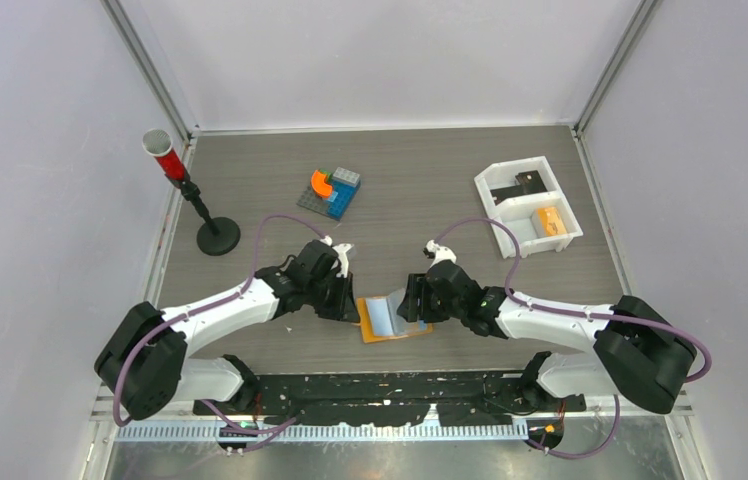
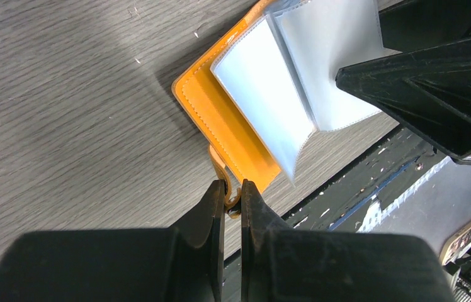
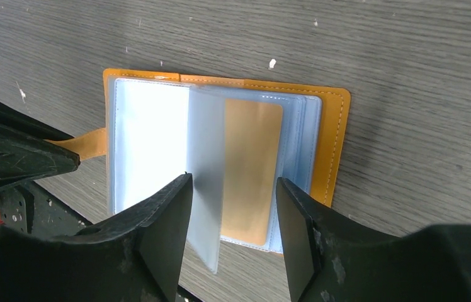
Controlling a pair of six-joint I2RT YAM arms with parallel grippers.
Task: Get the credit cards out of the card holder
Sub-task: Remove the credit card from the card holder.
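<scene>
The card holder (image 1: 390,320) lies open near the table's front edge, orange cover (image 2: 226,126) down and pale clear sleeves (image 3: 151,138) up. My left gripper (image 2: 233,189) is shut on its small edge tab (image 2: 219,167) at the holder's left side. My right gripper (image 3: 233,182) hovers open over the sleeves, and one loose sleeve leaf (image 3: 206,182) stands up between its fingers, close to the left one. A gold-tan card (image 3: 252,170) shows through a sleeve. No dark credit cards show in the holder.
A white two-compartment tray (image 1: 495,195) stands at the back right, with a small orange block (image 1: 550,220) and a dark flat piece (image 1: 528,182) in it. Toy bricks (image 1: 331,192) lie at the back centre. A red tube on a black stand (image 1: 172,165) is at the left.
</scene>
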